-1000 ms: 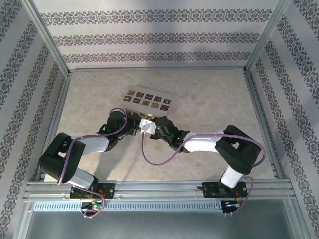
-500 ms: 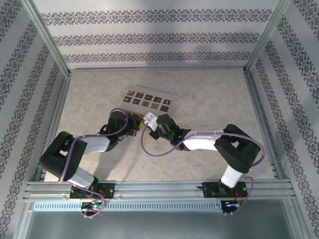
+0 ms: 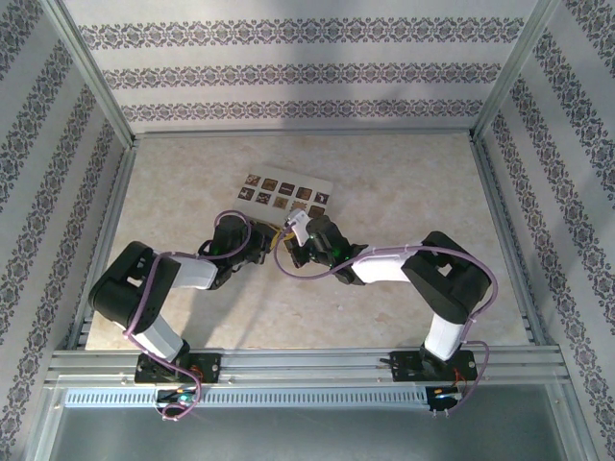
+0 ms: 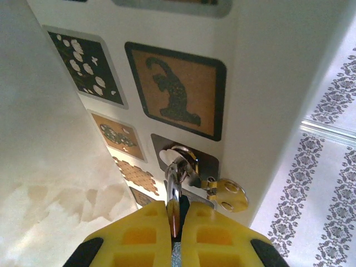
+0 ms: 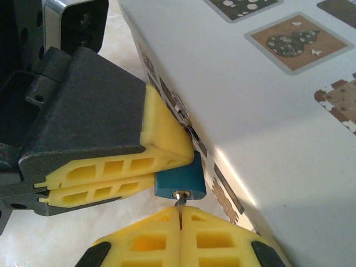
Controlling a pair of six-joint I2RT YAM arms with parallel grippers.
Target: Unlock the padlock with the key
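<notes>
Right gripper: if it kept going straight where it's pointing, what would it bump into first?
The padlock. The right gripper is shut on the key, whose tip sits at the keyhole. The padlock's blue body is straight ahead, with hardly any gap as far as this view shows.

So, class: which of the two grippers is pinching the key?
The right gripper: it is shut on the key sitting in the blue padlock's keyhole. The left gripper instead clamps the silver shackle.
</notes>
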